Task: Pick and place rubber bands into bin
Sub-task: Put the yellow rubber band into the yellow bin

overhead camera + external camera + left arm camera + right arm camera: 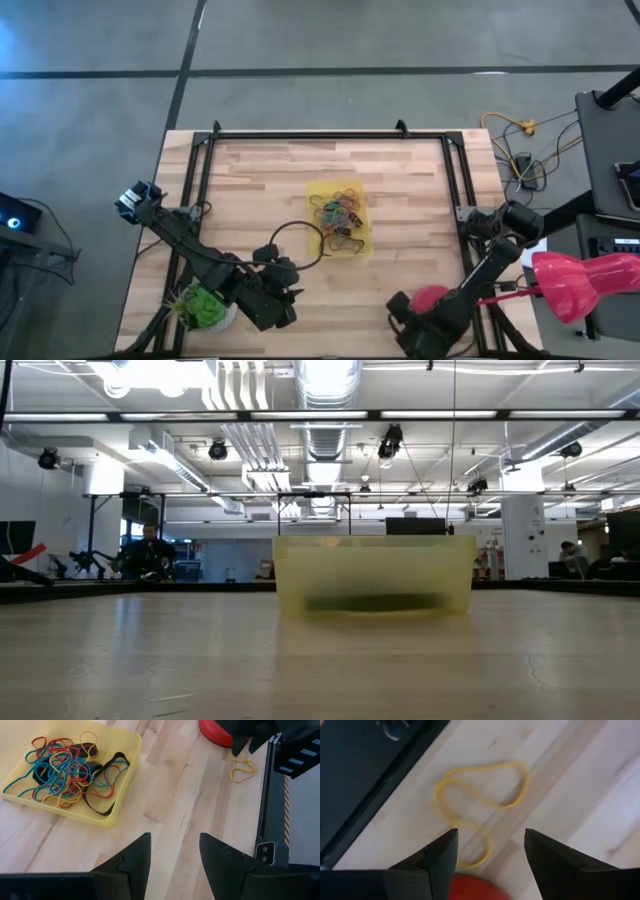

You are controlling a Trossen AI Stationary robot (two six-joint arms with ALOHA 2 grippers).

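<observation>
Desk (pixel 400 170): wood. Bin (pixel 357 190): yellow, mid-desk, w/ tangled rubber bands (pixel 65 770). Right gripper (pixel 490 852): spread, over a yellow band (pixel 480 795) nr front-right corner; likely light, floppy, pinch one strand. Left gripper (pixel 175 852): spread, front-left.

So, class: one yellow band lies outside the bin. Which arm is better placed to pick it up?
Right. Its open end effector hovers directly over the yellow band; the left end effector, also open, is well away from it, nearer the bin.
</observation>
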